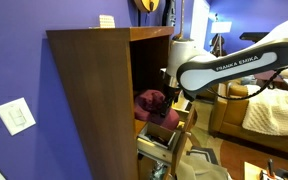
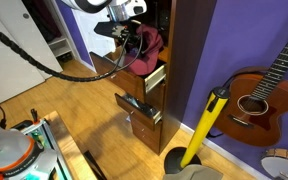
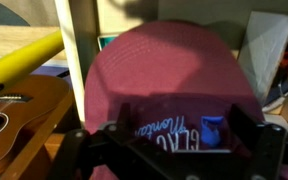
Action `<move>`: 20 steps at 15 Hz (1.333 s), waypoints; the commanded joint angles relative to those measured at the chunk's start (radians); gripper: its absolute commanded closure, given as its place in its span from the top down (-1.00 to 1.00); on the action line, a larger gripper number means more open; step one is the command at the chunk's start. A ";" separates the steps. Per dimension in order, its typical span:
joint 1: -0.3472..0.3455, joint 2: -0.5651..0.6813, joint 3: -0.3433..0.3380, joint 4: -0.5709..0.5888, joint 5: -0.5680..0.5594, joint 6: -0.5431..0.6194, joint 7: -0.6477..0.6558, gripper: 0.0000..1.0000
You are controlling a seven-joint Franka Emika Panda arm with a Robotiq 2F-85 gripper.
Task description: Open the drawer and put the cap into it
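Note:
The maroon cap (image 3: 169, 75) fills the wrist view, its front lettering showing between my fingers. In both exterior views the cap (image 1: 150, 99) (image 2: 148, 44) rests over the pulled-out upper drawer (image 1: 162, 130) (image 2: 152, 75) of the tall brown cabinet (image 1: 94, 100). My gripper (image 3: 181, 135) is open, with its fingers spread wide on either side of the cap's near edge. It is right at the cap in both exterior views (image 1: 170, 95) (image 2: 131, 38). I cannot tell whether the fingers touch the cloth.
A lower drawer (image 2: 139, 106) also stands open with things inside. A guitar (image 2: 259, 95) and a yellow pole (image 2: 204, 125) lean beside the cabinet, and both show in the wrist view (image 3: 9, 120) (image 3: 19, 62). A cushioned chair (image 1: 269, 108) stands behind the arm.

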 commanded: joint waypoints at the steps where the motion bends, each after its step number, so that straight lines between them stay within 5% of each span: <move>1: -0.019 -0.020 -0.010 -0.058 -0.024 -0.049 0.002 1.00; 20: -0.005 -0.198 -0.027 -0.202 0.028 -0.019 -0.032 1.00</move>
